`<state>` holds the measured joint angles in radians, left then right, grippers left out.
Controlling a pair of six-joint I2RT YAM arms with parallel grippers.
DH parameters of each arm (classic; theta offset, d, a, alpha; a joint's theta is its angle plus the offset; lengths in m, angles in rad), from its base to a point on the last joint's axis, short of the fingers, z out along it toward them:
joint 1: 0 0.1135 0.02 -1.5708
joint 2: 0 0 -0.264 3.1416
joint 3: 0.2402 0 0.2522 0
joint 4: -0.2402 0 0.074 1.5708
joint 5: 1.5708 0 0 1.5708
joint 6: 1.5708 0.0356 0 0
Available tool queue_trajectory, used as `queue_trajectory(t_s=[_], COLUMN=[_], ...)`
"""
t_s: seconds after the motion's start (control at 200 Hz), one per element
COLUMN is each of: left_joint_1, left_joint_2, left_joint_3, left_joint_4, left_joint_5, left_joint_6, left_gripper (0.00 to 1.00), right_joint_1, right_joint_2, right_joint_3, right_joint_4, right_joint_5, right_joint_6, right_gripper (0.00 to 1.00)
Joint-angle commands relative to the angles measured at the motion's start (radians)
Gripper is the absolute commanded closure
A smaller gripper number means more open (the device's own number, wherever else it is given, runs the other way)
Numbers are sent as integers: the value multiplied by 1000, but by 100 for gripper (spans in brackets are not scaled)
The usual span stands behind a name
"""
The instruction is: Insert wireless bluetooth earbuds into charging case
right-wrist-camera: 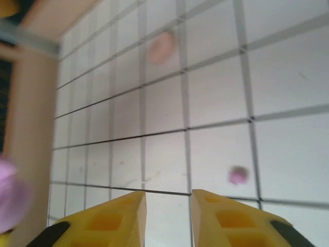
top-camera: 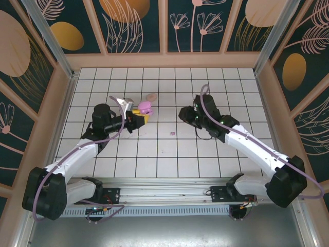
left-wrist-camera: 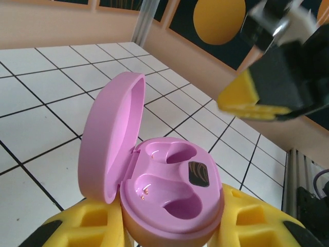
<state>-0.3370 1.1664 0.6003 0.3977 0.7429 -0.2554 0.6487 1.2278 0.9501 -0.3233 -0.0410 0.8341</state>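
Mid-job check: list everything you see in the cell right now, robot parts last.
Earbud: one, lilac, loose on the tiles between the two arms.
Lilac case: one, lid open, both wells empty, gripped by the left arm.
Pale pink case: one, on the tiles just beyond the lilac case.
Tiled floor: one, white with dark grout.
Wall panels: several, dark teal with peach plant patterns, on three sides.
Left gripper: one, yellow fingers, jaws shut on the lilac case.
Right gripper: one, yellow fingers, jaws slightly apart, nothing between them.
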Motion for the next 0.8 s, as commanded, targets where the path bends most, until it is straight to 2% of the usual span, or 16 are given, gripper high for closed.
queue_trajectory(t_s=[0.0,0.315,0.41,0.791], left_joint_1=[-5,-5,-5,-5], left_joint_2=[10,8,-6,-37], left_joint_3=[35,21,10,14], left_joint_4=[12,1,8,-21], left_joint_5=[-32,-53,-51,-70], left_joint_6=[25,37,32,59], left_gripper=[94,94,94,93], right_joint_1=[7,122,119,82], right_joint_2=[24,283,346,503], right_joint_3=[-61,-7,-6,110], right_joint_4=[-43,20,42,81], right_joint_5=[51,26,0,-51], right_joint_6=[173,298,312,259], right_gripper=[68,65,62,61])
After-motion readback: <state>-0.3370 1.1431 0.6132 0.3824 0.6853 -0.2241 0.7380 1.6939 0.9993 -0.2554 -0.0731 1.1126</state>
